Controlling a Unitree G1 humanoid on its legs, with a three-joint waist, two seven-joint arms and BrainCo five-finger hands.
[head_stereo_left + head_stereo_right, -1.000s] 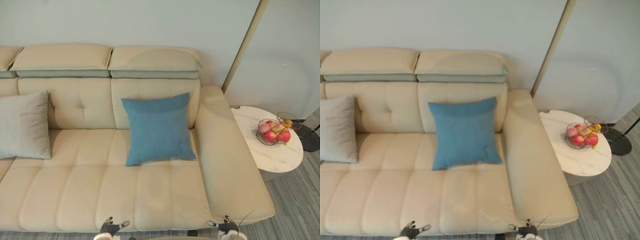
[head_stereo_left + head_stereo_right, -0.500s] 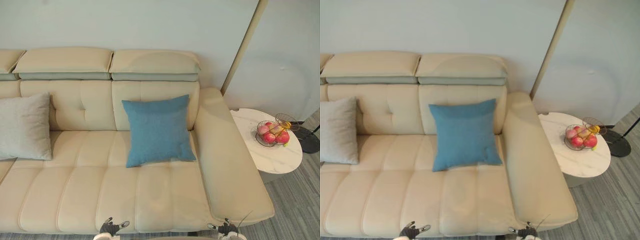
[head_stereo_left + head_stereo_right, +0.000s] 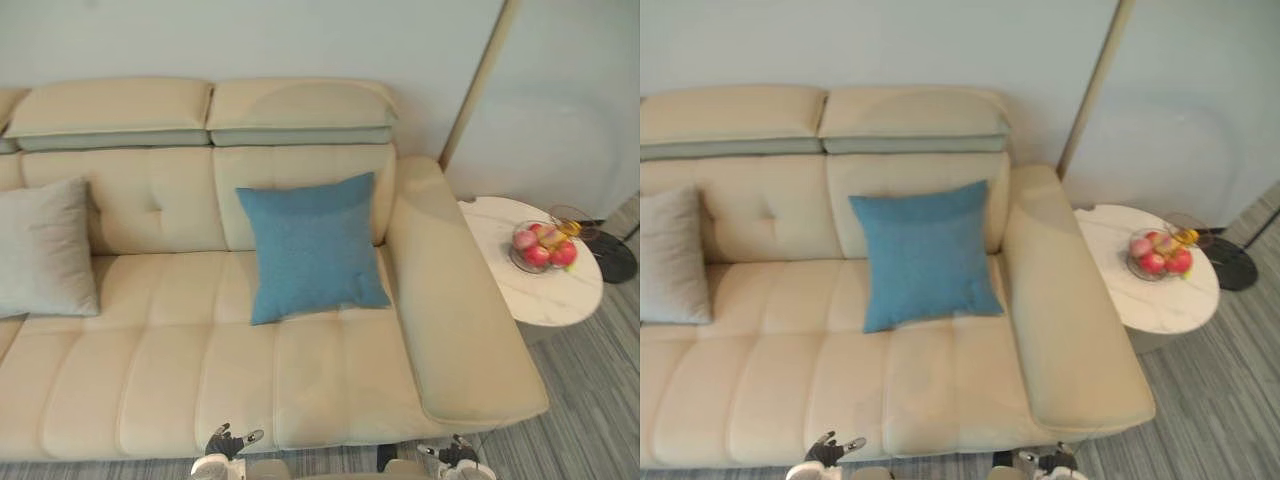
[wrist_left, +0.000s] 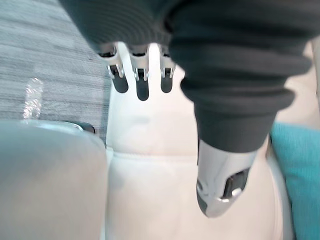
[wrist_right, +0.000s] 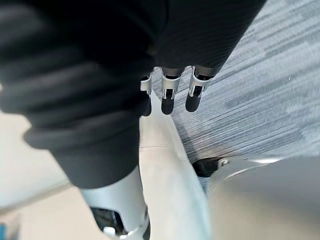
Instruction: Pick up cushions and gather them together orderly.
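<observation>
Room: pale wall [image 3: 300,40] behind a cream sofa [image 3: 300,380], which stood on a grey striped floor [image 3: 590,400].
Change: the whole view had shifted from half a second before, so the camera had moved. More floor showed along the sofa's front edge, and both cushions kept their places on the seat.
Blue cushion [image 3: 312,247]: leaned upright against the backrest, bottom edge on the seat, just beside the armrest [image 3: 450,300].
Grey cushion [image 3: 42,250]: leaned on the backrest at the sofa's far left, well apart from the blue one.
Left hand [image 3: 228,443]: low at the sofa's front edge, fingers [image 4: 142,85] straight and released, holding nothing.
Right hand [image 3: 457,455]: low by the front corner under the armrest, fingers [image 5: 167,97] relaxed and empty.
Open room: bare seat lay between the two cushions and in front of both.
Edges: the armrest closed the sofa's right end. A round white tabletop [image 3: 540,295] stood just beside it, with a fruit bowl [image 3: 543,248] toward its far side.
Cut off: the grey cushion ran past the view's left edge, and both hands were clipped by the bottom edge in the eye views. A dark round base [image 3: 612,258] beyond the tabletop was cut by the right edge.
</observation>
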